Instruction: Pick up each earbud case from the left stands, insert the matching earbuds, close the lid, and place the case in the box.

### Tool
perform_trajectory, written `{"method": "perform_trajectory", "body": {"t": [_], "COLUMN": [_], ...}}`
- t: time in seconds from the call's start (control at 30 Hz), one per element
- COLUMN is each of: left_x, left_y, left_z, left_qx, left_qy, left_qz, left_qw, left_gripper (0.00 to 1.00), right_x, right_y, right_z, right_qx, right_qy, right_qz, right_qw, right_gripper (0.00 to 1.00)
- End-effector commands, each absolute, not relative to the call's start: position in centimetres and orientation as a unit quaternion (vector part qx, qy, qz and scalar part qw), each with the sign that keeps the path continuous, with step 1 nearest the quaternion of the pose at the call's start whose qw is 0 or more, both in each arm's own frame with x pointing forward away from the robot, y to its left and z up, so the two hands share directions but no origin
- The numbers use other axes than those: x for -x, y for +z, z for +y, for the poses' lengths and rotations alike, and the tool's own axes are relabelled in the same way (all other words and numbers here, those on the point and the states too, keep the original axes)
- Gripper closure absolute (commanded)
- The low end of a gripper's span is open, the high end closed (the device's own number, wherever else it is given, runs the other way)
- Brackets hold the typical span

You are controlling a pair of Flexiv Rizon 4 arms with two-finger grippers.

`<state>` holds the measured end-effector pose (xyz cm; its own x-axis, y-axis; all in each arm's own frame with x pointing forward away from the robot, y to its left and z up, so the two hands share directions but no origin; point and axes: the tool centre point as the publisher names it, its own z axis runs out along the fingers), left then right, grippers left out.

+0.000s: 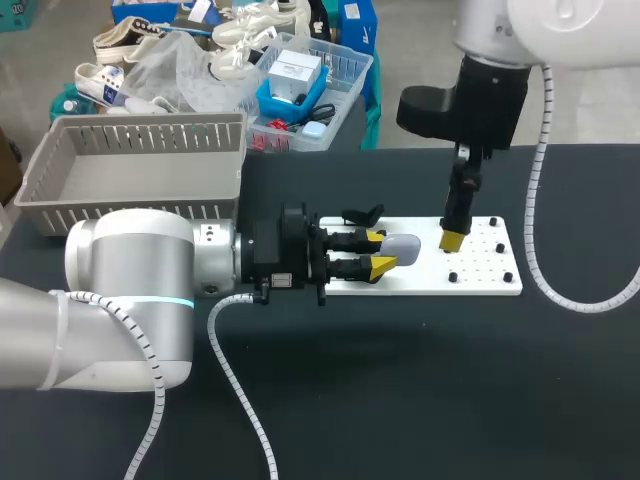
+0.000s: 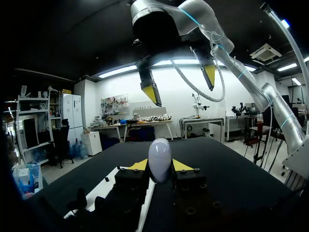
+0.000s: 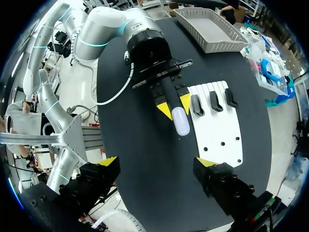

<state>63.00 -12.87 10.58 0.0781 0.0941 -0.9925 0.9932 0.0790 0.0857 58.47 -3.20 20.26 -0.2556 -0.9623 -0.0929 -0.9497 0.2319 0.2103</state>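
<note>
The left gripper (image 1: 380, 251) lay level over the white board (image 1: 480, 282), its yellow tips clamped on a pale earbud case (image 1: 403, 247), while the right gripper (image 1: 453, 240) hung pointing down just beside the case.

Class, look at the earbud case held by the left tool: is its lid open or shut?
Shut: the earbud case shows one smooth, unbroken oval between the left tool's yellow tips.

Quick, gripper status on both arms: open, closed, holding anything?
Left gripper: closed on the earbud case, one finger on each side.
Right gripper: open, holding nothing, above the white board.
</note>
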Motion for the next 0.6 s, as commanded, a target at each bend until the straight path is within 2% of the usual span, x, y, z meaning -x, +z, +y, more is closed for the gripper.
{"method": "perform_trajectory", "body": {"t": [0.03,0.6], "left_x": [-62.9,-62.9], "left_y": [10.5,10.5], "left_z": [-12.9,-12.9], "left_qx": [-0.520,-0.520], "left_qy": [-0.433,-0.433], "left_qz": [0.522,0.522], "left_qw": [0.519,0.519], "left_gripper": [1.00,1.00], "right_x": [-58.5,-60.8], "right_y": [20.0,19.3], "right_z": [-3.5,-1.5], "right_qx": [-0.612,-0.668], "right_qy": [-0.115,-0.049], "right_qz": [-0.782,-0.743], "right_qw": [0.028,-0.013], "right_gripper": [0.00,0.00]}}
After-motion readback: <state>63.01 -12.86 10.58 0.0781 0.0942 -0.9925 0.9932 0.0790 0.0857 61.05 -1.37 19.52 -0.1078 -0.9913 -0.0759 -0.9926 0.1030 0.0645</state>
